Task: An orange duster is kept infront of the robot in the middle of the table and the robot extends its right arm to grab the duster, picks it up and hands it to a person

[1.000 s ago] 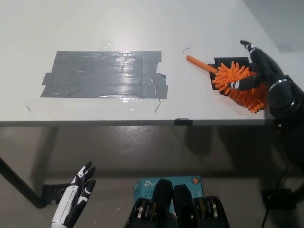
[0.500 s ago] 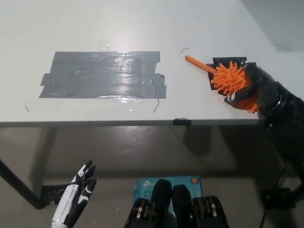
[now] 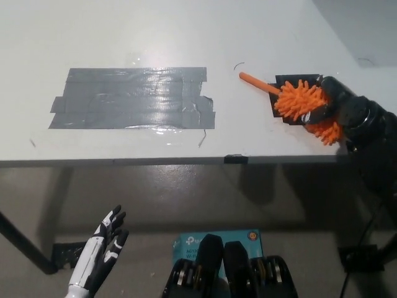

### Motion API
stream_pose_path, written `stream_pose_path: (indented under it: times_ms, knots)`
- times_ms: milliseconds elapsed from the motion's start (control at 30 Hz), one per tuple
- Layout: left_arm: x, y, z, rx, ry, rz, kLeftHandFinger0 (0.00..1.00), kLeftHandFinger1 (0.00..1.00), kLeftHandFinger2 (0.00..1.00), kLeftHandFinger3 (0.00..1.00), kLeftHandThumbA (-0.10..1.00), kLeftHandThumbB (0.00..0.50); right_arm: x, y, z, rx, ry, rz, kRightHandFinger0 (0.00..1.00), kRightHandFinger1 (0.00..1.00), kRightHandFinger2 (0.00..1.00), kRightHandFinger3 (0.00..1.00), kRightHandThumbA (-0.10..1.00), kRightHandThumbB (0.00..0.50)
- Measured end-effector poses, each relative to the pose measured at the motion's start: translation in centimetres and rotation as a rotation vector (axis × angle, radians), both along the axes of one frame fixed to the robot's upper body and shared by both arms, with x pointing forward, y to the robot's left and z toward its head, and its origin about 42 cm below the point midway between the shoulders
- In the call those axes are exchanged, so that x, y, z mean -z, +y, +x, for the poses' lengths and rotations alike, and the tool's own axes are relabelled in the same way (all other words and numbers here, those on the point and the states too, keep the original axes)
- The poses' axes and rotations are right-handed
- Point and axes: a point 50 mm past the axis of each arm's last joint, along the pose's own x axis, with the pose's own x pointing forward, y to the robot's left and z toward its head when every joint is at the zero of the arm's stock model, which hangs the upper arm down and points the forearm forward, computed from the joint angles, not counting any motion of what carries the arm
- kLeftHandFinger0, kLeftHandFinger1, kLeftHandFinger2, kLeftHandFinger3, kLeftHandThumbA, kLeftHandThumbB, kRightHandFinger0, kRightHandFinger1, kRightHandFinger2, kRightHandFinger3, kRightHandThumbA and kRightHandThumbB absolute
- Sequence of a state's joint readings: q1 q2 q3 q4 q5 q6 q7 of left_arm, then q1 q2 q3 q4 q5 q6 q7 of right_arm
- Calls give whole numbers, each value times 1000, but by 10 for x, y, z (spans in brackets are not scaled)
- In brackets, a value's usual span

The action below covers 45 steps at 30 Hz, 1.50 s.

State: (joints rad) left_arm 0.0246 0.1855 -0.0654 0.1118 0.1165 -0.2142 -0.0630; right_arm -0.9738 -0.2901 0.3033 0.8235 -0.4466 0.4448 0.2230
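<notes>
Bare table (image 3: 124,31) around flat grey tape patch (image 3: 133,98)

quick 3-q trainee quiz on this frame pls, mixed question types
1. True or false: the black right hand is closed around the fluffy head of the orange duster.
2. Where is the white left hand?
A. Resting on the grey tape patch
B. Below the table edge at lower left, holding nothing
C. Gripping the duster's handle
3. Fill in: the duster's handle points away from the hand, toward the ____ tape patch.

Key: 1 true. 2 B. 3 grey.
</notes>
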Motion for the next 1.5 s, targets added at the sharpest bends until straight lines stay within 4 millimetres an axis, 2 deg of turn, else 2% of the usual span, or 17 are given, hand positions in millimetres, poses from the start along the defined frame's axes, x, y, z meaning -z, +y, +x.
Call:
stream_pose_path:
  times_ms: [133,333,367,400,433,467,500,567,600,633,667,767,867,1000,1067,1267,1500]
  knots:
    - [-2,-1,3,2,-7,0,992,1000,1000,1000,900,200,0,-1,0,-16,5,-40,0,391,655,1000,-100,186]
    - [-2,-1,3,3,-8,-1,983,1000,1000,1000,904,201,0,-1,-1,-42,9,-76,0,422,700,1000,-100,182]
    - [-2,-1,3,3,-8,-1,980,1000,1000,1000,904,201,-1,-1,-1,-44,9,-76,0,429,720,808,-100,169]
    - [-2,-1,3,3,-9,-1,979,1000,1000,1000,905,201,-2,-1,-1,-49,9,-74,0,455,760,754,-100,168]
    - [-3,-1,4,3,-9,-1,978,1000,1000,1000,905,201,-2,-1,-1,-54,10,-68,0,470,801,517,-100,170]
    - [-3,-1,4,4,-10,-1,973,1000,1000,1000,902,196,-3,-2,-2,-57,10,-53,0,517,892,381,-100,162]
    - [-3,-1,4,4,-10,-1,972,1000,1000,1000,901,195,-4,-3,-2,-57,10,-28,9,549,939,368,-100,161]
    - [-3,-1,4,7,-9,-2,964,1000,1000,1000,895,190,-5,-9,-3,-42,11,41,0,405,835,451,-100,167]
    - [-3,-1,4,8,-9,-2,962,1000,1000,1000,896,192,-5,-12,-3,-34,13,76,0,402,803,677,-100,146]
    - [-3,-1,4,9,-8,-3,961,1000,1000,1000,896,192,-5,-15,-4,-22,15,117,0,405,790,774,-100,164]
    - [-3,-1,4,9,-8,-3,960,1000,1000,1000,897,191,-5,-15,-4,-22,15,117,0,373,751,1000,-100,123]
    - [-2,-1,4,8,-5,-3,950,1000,1000,1000,902,179,-3,-30,-6,33,21,304,0,309,665,1000,-100,159]
    - [-1,-1,4,8,-2,-2,947,1000,1000,1000,901,179,-1,-40,-6,71,31,435,0,205,601,986,-100,153]
    - [-1,-1,4,7,0,-3,950,1000,1000,1000,907,184,8,-50,-7,113,60,593,0,204,632,1000,-100,165]
    - [-1,-1,4,7,1,-3,944,1000,1000,1000,901,181,18,-53,-8,135,92,706,0,177,595,934,-100,154]
    - [-1,-1,4,7,1,-3,938,1000,1000,1000,905,176,33,-53,-11,154,132,954,0,236,596,961,-100,96]
    - [-1,-1,5,7,1,-3,938,1000,1000,1000,905,191,43,-48,-15,141,147,1221,0,329,652,1000,-100,86]
